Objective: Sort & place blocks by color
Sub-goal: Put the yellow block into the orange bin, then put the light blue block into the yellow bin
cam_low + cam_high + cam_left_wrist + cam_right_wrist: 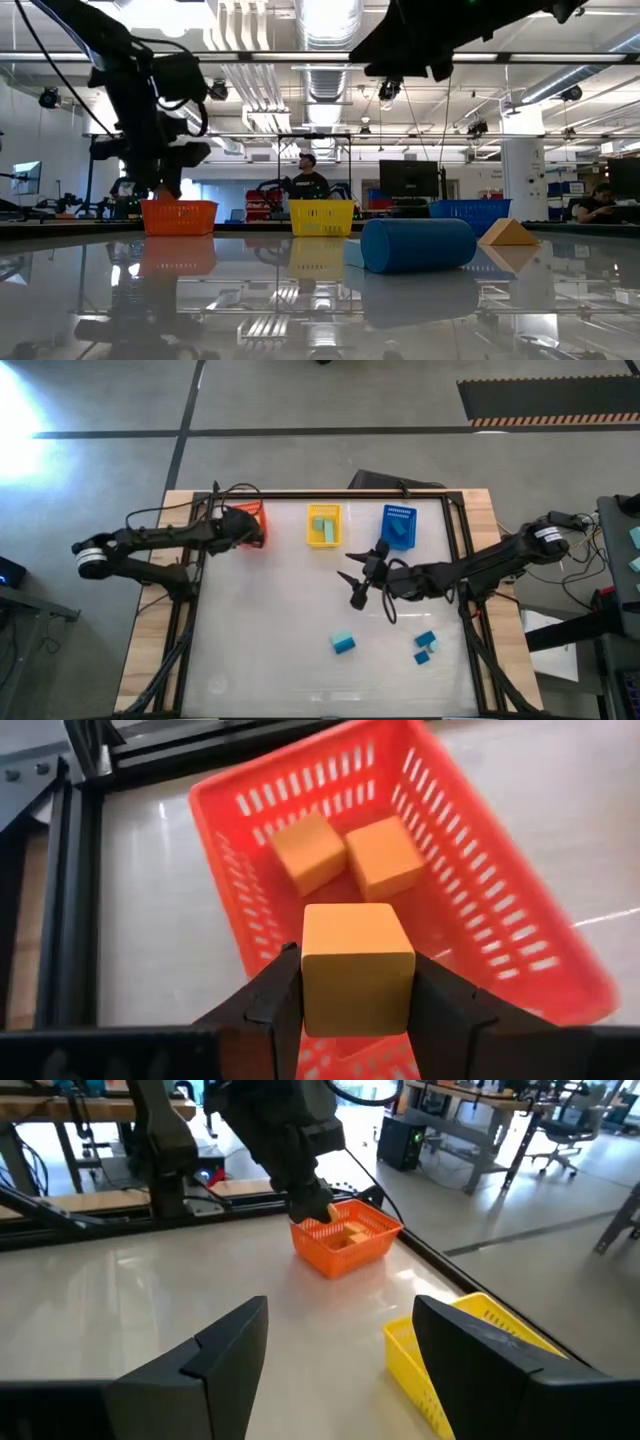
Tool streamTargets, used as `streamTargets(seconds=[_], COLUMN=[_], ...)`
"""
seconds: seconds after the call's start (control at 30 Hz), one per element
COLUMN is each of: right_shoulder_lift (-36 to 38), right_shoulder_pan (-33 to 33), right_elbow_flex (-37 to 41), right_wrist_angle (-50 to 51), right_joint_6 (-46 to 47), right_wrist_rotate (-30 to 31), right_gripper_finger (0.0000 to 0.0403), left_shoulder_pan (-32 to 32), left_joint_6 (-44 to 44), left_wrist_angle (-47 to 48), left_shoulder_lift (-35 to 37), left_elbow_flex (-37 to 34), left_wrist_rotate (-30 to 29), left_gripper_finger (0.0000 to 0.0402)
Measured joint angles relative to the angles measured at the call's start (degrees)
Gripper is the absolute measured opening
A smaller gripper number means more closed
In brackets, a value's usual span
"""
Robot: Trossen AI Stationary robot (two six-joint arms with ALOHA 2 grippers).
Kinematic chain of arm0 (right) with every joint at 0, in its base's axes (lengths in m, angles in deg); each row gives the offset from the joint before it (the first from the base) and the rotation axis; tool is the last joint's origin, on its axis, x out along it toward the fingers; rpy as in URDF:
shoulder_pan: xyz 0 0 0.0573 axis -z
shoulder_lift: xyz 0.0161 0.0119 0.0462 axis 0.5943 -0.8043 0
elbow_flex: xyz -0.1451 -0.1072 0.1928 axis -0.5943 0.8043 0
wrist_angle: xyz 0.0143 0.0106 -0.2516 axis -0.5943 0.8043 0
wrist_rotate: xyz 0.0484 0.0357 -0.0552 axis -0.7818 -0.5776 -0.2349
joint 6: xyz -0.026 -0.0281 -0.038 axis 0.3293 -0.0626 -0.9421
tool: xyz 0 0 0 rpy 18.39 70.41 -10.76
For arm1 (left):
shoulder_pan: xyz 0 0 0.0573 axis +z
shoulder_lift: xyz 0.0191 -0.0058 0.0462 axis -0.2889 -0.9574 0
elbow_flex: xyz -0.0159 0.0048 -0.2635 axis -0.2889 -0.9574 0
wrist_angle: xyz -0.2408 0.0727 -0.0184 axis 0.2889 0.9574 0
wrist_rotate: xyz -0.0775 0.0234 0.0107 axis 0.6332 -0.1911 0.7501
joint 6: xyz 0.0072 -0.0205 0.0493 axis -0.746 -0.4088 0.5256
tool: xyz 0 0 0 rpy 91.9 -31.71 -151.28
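Note:
My left gripper [357,982] is shut on an orange cube [357,965] just above the orange bin [500,910], which stands at the table's far left [250,520]. Two more orange cubes [310,850] [385,855] lie on the bin's floor. My right gripper [340,1325] is open and empty over the table's middle [353,588], pointing toward the orange bin [345,1235]. A teal block [343,643] and a small group of blue and teal blocks [425,645] lie on the table's near half. My left gripper pinches the orange cube by two opposite side faces [310,982] between its two fingers. The fingers come slanting down from the table's left side. The cube is lifted clear, level, over the bin's near end.
The yellow bin [323,525] holds teal blocks and the blue bin [398,525] holds blue ones; both stand along the far edge. A black frame [455,540] borders the table. In the low view a blue cylinder [418,245] and an orange wedge [510,233] lie near the camera.

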Motion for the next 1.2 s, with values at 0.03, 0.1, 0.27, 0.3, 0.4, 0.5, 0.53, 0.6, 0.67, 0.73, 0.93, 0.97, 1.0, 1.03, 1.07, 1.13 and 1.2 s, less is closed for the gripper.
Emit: streamTargets(seconds=[0.03,0.1,0.27,0.3,0.4,0.5,0.53,0.6,0.67,0.73,0.93,0.97,1.0,1.03,1.07,1.13,1.2], right_shoulder_lift=[-0.58,-1.32,-2.37,-2.45,-2.45,-2.37,-2.35,-2.34,-2.34,-2.34,-2.34,-2.34,-2.34,-2.34,-2.34,-2.36,-2.37], right_shoulder_pan=[0.03,0.11,0.31,0.36,0.37,0.37,0.37,0.37,0.37,0.37,0.37,0.37,0.37,0.37,0.39,0.44,0.44], right_elbow_flex=[0.00,-0.02,0.00,-0.01,0.00,0.00,-0.01,0.00,0.00,0.00,-0.02,-0.02,-0.02,-0.02,-0.02,-0.02,-0.02], right_wrist_angle=[-0.41,-0.29,-0.57,-0.50,-0.50,-0.45,-0.44,-0.41,-0.24,0.28,6.29,8.03,10.17,12.34,14.57,18.66,22.17], right_joint_6=[0.01,-0.01,0.19,0.18,0.18,0.18,0.18,0.20,0.49,1.54,8.47,10.28,12.43,14.42,16.63,19.56,20.84], right_wrist_rotate=[0.20,0.90,1.23,1.23,1.23,1.21,1.23,1.21,1.21,1.14,1.12,1.10,1.10,1.10,1.10,1.06,0.19], right_gripper_finger=[0.0241,0.0240,0.0242,0.0242,0.0240,0.0240,0.0241,0.0242,0.0242,0.0239,0.0235,0.0235,0.0235,0.0235,0.0235,0.0233,0.0233], left_shoulder_pan=[0.19,0.27,0.27,0.27,0.27,0.27,0.27,0.11,-0.47,-1.68,-10.99,-13.31,-15.85,-18.40,-20.96,-25.95,-30.53], left_joint_6=[0.39,0.58,0.56,0.51,0.47,0.52,0.65,1.39,2.35,3.63,3.37,3.42,3.85,4.85,6.48,10.61,14.96], left_wrist_angle=[0.06,-0.10,-0.11,-0.08,-0.11,-0.21,-0.18,-0.74,-1.66,-2.43,-3.94,-5.19,-6.88,-9.04,-11.78,-18.00,-24.33], left_shoulder_lift=[-0.14,-0.54,-1.09,-1.09,-1.09,-1.09,-1.09,-1.01,-0.62,0.01,4.64,5.44,6.22,6.86,7.20,7.37,7.20], left_elbow_flex=[-0.09,-0.16,-0.37,-0.39,-0.55,-0.56,-0.49,-0.33,-0.16,0.16,1.10,1.09,1.02,0.87,0.61,-0.34,-1.29], left_wrist_rotate=[0.15,0.17,0.10,0.05,-0.07,-0.12,-0.13,-0.15,-0.23,-0.16,0.12,-0.03,-0.15,-0.19,-0.26,-0.24,-0.06], left_gripper_finger=[0.0119,0.0119,0.0138,0.0150,0.0179,0.0190,0.0191,0.0192,0.0193,0.0194,0.0195,0.0195,0.0195,0.0195,0.0195,0.0195,0.0195])
